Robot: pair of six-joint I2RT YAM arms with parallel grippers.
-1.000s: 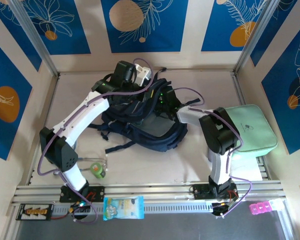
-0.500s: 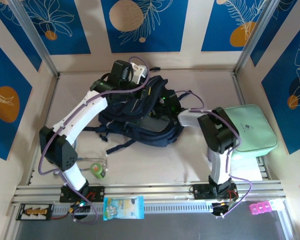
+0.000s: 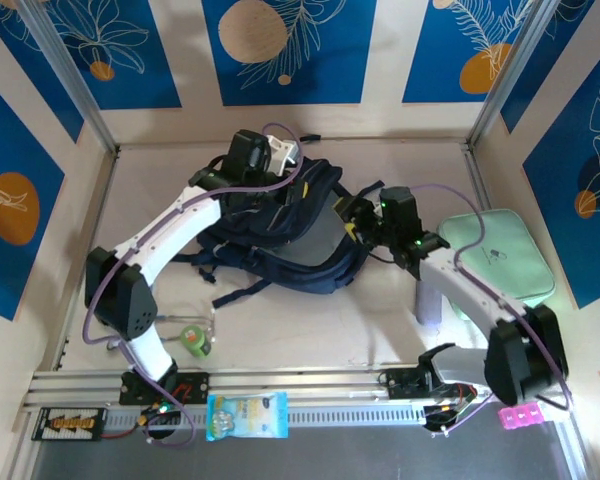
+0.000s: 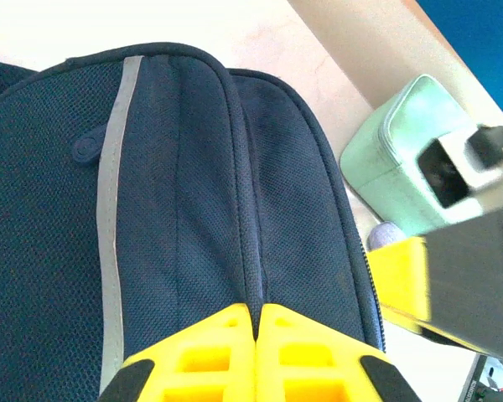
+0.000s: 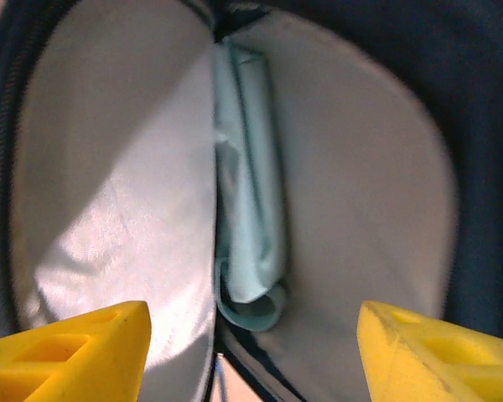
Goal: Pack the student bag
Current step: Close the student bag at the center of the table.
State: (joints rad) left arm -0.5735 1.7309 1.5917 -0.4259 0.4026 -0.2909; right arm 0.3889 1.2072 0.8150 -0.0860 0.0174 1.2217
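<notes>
The student bag point(image 3: 280, 235), a navy-blue backpack, lies mid-table with its mouth facing right. My left gripper point(image 3: 294, 182) is shut on a ridge of fabric at the bag's top; in the left wrist view its yellow fingers point(image 4: 226, 352) pinch the seam of the student bag point(image 4: 193, 209). My right gripper point(image 3: 356, 216) stands open at the bag's mouth with nothing between its fingers. The right wrist view looks into the bag, where my right gripper point(image 5: 251, 352) faces the grey lining point(image 5: 109, 193) and a rolled mint-green item point(image 5: 250, 218) lying inside.
A mint-green zip case point(image 3: 500, 258) lies right of the bag, under the right arm, and appears as the zip case point(image 4: 398, 163) in the left wrist view. A small green object point(image 3: 195, 340) sits near the left base. A snack packet point(image 3: 247, 415) and a pink item point(image 3: 525, 415) rest on the front rail.
The right gripper has opened and drawn back out of the bag to its mouth, its elbow swinging right. The left gripper stays shut on the bag, which has shifted slightly.
</notes>
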